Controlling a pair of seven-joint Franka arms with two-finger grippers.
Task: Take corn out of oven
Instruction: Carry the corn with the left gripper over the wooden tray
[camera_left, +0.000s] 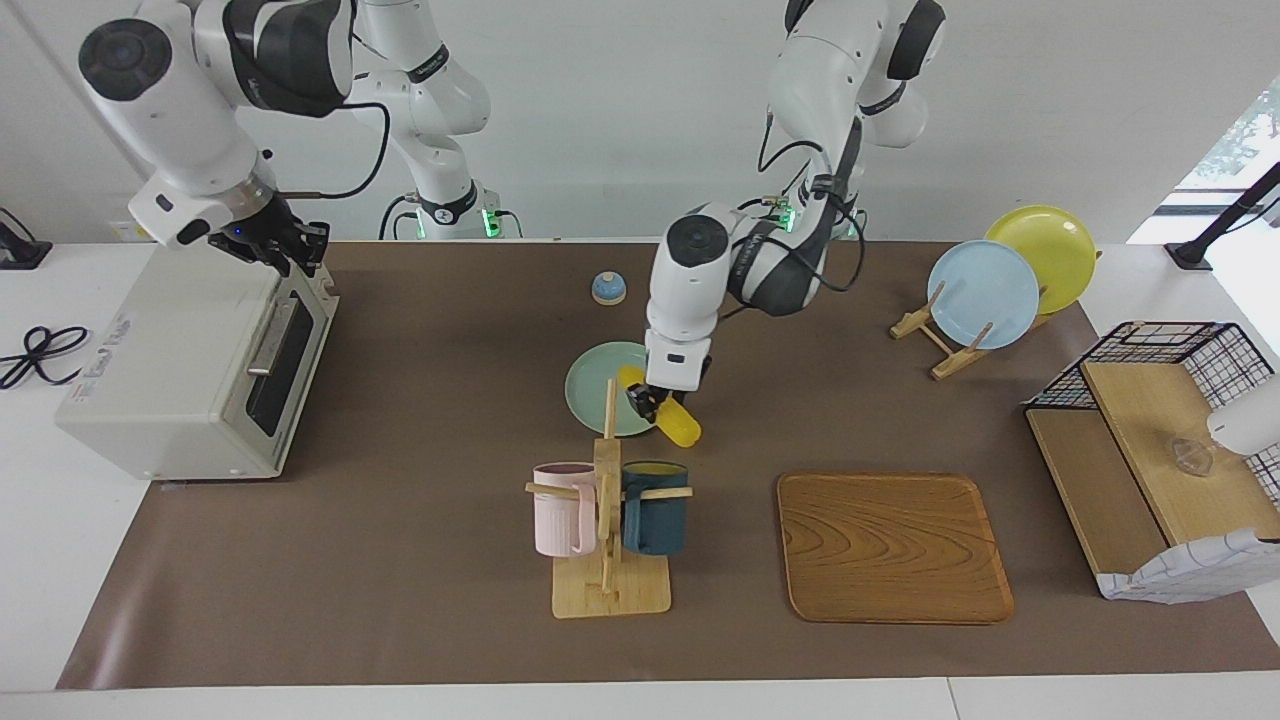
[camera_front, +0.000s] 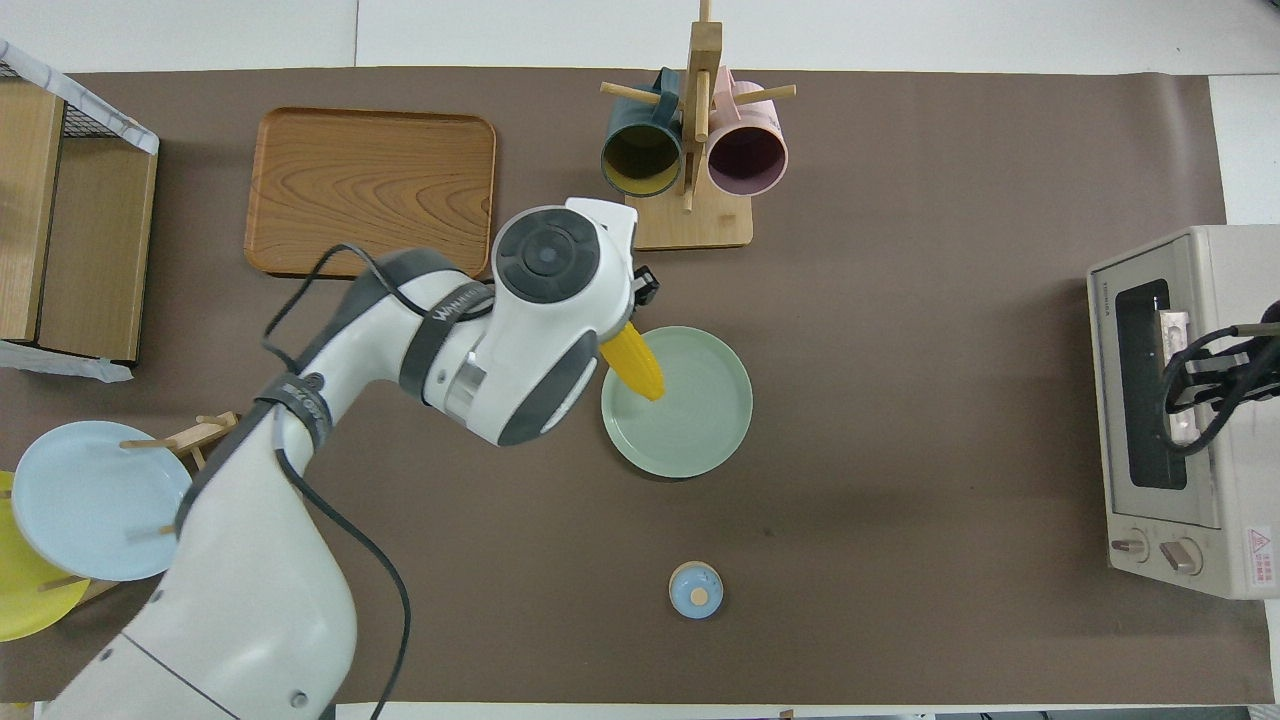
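Fingers of my left gripper (camera_left: 648, 402) are clamped on the bright yellow plastic corn cob (camera_left: 676, 424), lifted over the rim of the round mint-green plate (camera_left: 596, 395). My right gripper (camera_left: 275, 243) hangs above the boxy off-white toaster oven (camera_left: 170, 370); I cannot tell its fingers. I think the smooth corn could slip. The wooden mug rack (camera_left: 608, 520) stands near, so swinging low might bump it.

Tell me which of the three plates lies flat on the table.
The mint-green plate, in the middle of the table beside the corn. The blue plate and yellow plate stand on edge in a wooden rack.
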